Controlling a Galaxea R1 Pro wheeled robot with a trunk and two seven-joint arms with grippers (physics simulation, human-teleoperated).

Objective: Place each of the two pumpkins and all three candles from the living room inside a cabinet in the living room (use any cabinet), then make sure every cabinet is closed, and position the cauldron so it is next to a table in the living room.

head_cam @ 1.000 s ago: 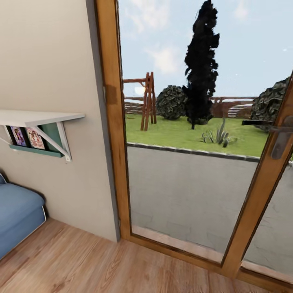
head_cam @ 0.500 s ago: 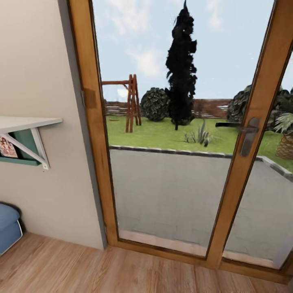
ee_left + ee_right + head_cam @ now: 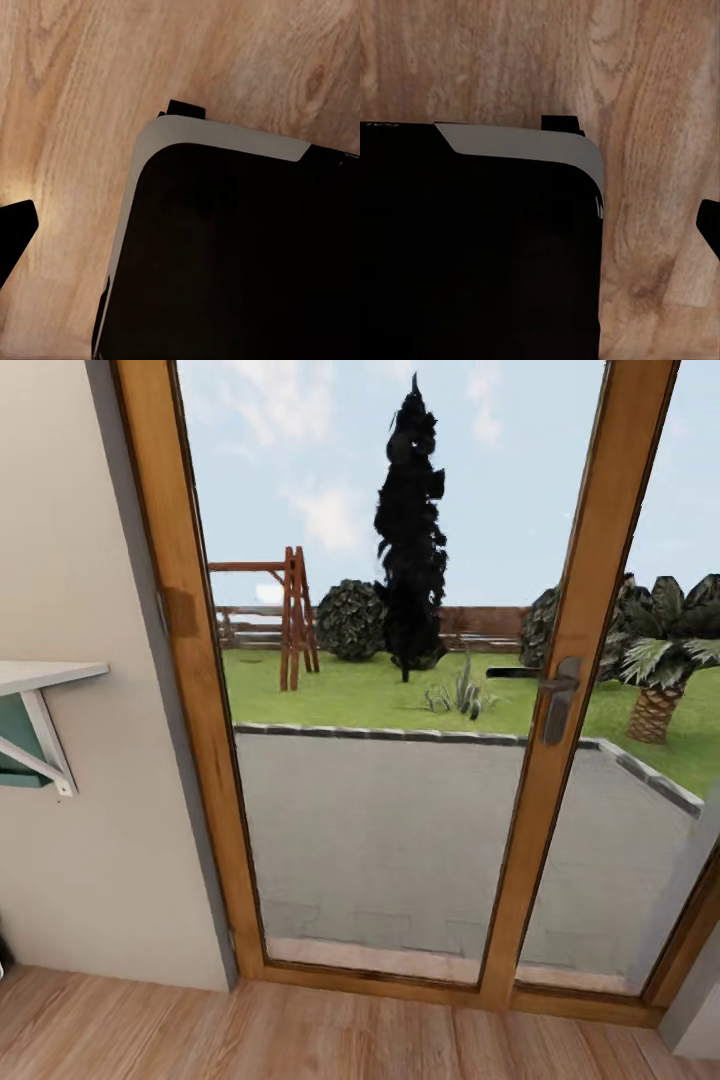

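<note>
The head view faced a glazed wooden door (image 3: 400, 690), a white wall shelf (image 3: 35, 680) at nine o'clock — no task things. Wrist views showed the robot's dark base (image 3: 232, 255) over plank floor (image 3: 82, 90); either tool's state could not be told. Best — judging so — to turn on smoothly, arms tucked.

Home interior, wood-framed glazed patio doors (image 3: 560, 690) onto a garden (swing frame, trees), plank floor (image 3: 330, 1035), wall shelf (image 3: 35, 690)

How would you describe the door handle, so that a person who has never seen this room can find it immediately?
Start at the big glass door with the wooden frame, which looks out on a garden. Follow the slanted wooden post between the two panes to about its middle height. There sits the door handle: a grey metal plate with a dark lever pointing sideways, the one metal part on that wood.
</note>
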